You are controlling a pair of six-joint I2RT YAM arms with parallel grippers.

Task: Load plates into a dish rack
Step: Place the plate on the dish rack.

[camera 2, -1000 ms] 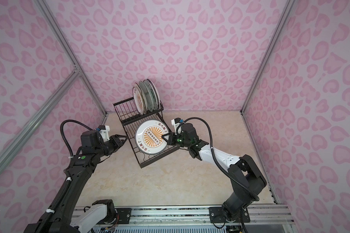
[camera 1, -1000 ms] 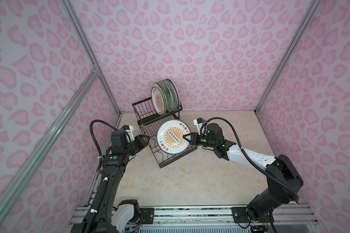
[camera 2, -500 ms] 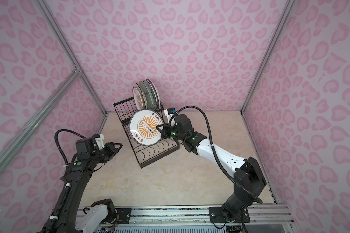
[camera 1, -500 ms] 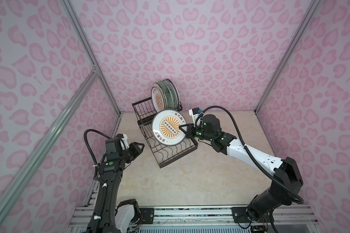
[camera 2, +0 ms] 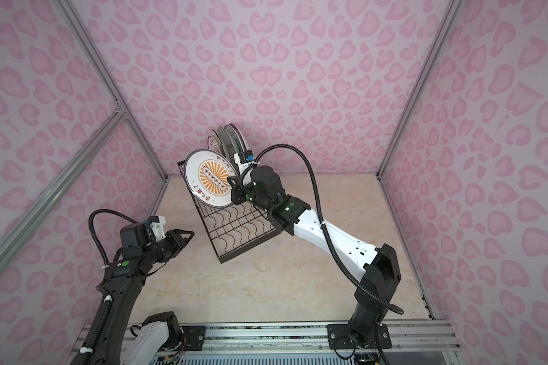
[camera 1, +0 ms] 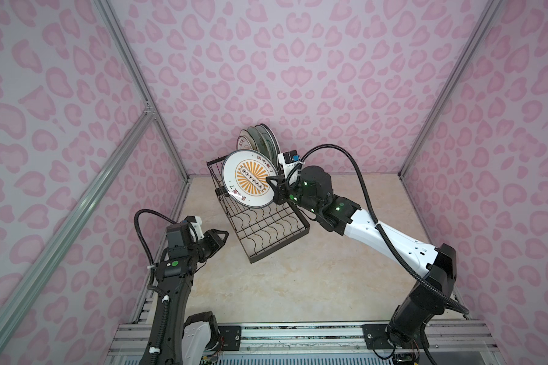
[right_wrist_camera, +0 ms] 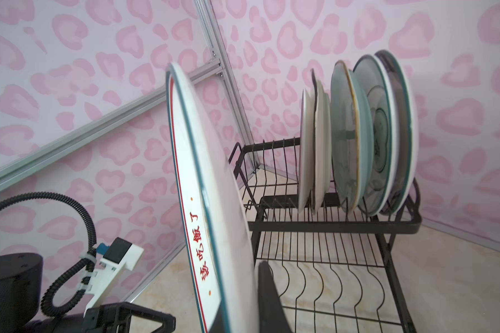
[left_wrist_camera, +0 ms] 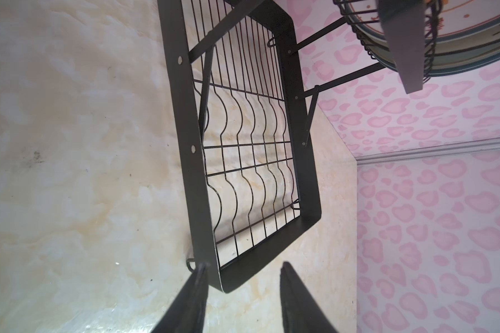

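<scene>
Now, left gripper [camera 1: 218, 239] hovers just off dish rack [camera 1: 279, 244] corner, jaws apart, empty. Over rack's lower tray, sunburst plate [camera 1: 249, 178] held on edge, just short of raised tier where other plates [camera 1: 261, 143] stand slotted. Right gripper [camera 1: 272, 184] clamped on its rim.

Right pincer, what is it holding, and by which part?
The right pincer pinches the orange sunburst plate by its rim. The left pincer holds nothing.
</scene>
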